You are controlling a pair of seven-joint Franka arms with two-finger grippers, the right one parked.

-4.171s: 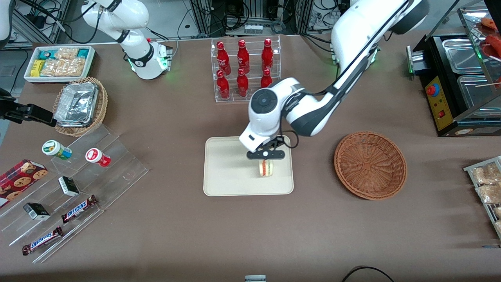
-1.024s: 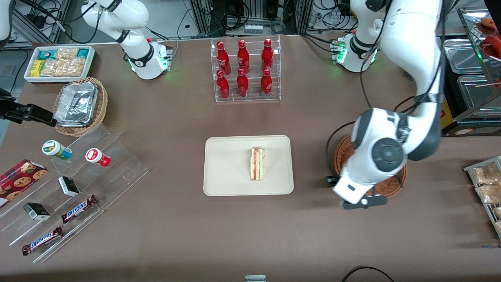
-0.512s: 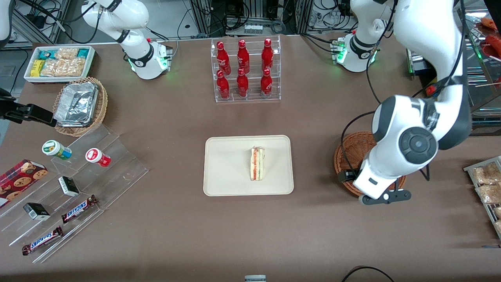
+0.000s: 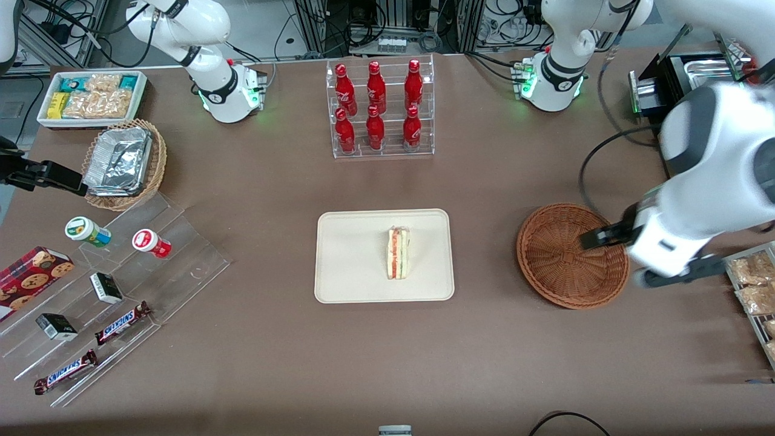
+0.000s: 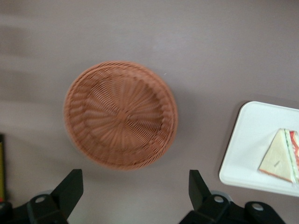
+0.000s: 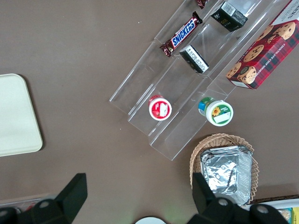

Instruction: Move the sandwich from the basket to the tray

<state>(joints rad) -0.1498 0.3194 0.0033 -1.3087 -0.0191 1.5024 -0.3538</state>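
Resting on the tray (image 4: 351,254), sandwich (image 4: 398,253), basket (image 4: 563,254) bare inside, gripper (image 5: 135,196) spread wide above

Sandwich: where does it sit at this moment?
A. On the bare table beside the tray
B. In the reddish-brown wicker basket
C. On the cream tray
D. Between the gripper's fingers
C: the sandwich lies on the tray, while the basket holds nothing and the open gripper hangs empty above the table by the basket, toward the working arm's end.
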